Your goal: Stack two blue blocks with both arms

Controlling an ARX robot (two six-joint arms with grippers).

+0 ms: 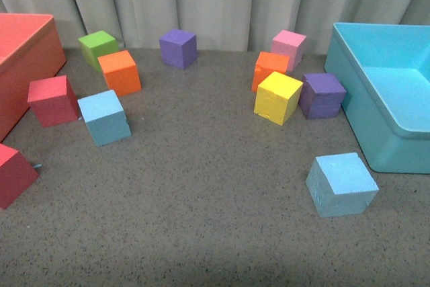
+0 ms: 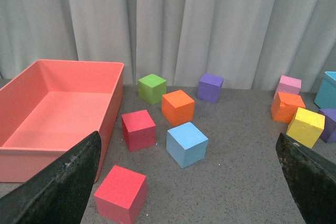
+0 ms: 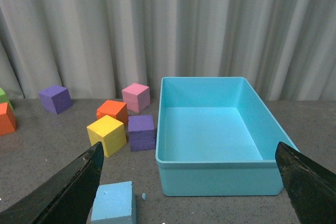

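One sky-blue block (image 1: 104, 117) sits on the left of the grey table; it also shows in the left wrist view (image 2: 186, 143), ahead of my open, empty left gripper (image 2: 189, 182). The other sky-blue block (image 1: 340, 183) sits at the front right next to the turquoise bin; in the right wrist view this block (image 3: 113, 203) lies close to one finger of my open, empty right gripper (image 3: 189, 182). Neither arm shows in the front view. Both blocks rest apart on the table.
A salmon-red bin (image 1: 23, 58) stands at the left, a turquoise bin (image 1: 376, 105) at the right. Red (image 1: 52, 101), orange (image 1: 119, 72), green (image 1: 98, 48), purple (image 1: 178, 48), pink (image 1: 289, 46), yellow (image 1: 277, 97) and more cubes lie scattered behind the blue blocks.
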